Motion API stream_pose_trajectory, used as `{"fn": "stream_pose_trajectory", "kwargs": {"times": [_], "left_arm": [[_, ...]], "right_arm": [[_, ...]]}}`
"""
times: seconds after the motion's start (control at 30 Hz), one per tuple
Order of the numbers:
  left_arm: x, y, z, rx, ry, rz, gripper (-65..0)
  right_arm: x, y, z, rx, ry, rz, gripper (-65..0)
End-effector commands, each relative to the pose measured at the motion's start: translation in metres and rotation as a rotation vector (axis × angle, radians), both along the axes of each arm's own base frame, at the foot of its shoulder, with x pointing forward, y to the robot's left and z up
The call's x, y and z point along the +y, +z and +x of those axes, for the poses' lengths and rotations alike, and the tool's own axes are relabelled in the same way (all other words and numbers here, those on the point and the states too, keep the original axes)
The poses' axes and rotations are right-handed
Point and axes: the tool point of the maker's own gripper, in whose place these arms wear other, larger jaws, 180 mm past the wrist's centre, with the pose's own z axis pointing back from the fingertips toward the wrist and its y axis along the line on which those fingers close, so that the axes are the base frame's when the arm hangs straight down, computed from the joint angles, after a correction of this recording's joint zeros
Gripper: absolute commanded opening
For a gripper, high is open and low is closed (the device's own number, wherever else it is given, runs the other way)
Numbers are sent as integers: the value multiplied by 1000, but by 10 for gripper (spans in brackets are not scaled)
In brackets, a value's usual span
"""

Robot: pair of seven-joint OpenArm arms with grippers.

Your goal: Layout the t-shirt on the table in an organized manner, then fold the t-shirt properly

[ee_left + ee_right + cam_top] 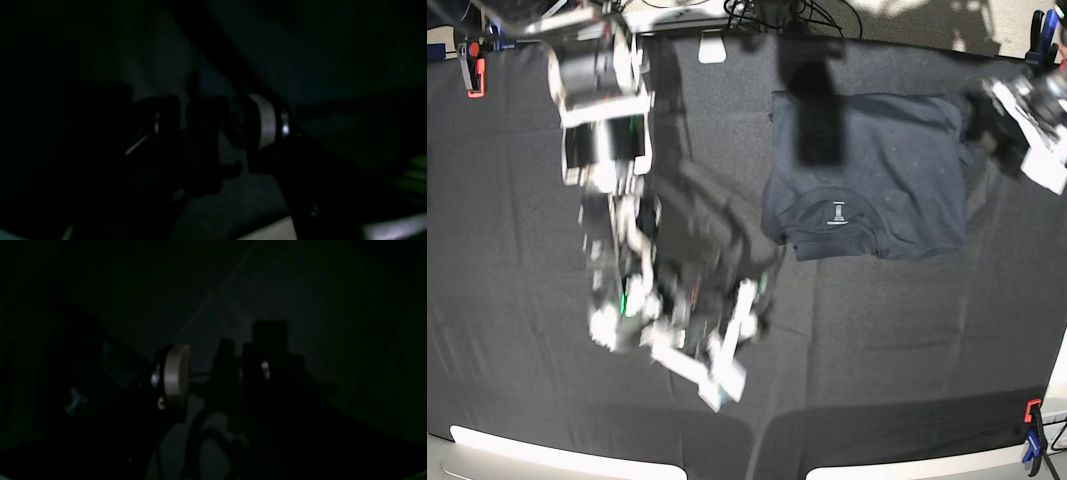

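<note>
The dark navy t-shirt lies on the table at the upper right of the base view. It is folded into a rough rectangle, with its neck and white label toward the front. My left gripper hovers at the shirt's right edge, blurred, and nothing shows between its jaws. My right gripper hangs over bare black cloth to the shirt's lower left, fingers apart and empty. Both wrist views are almost black: pale finger pads and dim cloth show for the left gripper and the right gripper.
A red clamp grips the far left corner, a blue clamp the far right, and another clamp the near right. Cables lie beyond the far edge. A dark blurred shadow crosses the shirt's left side.
</note>
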Motion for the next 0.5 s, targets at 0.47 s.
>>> {"fn": "stream_pose_trajectory", "kwargs": {"times": [0.47], "left_arm": [[5,32,23,-152,37,-48,-375]], "right_arm": [[-23,18,-83,-66,-63,34,-402]]}}
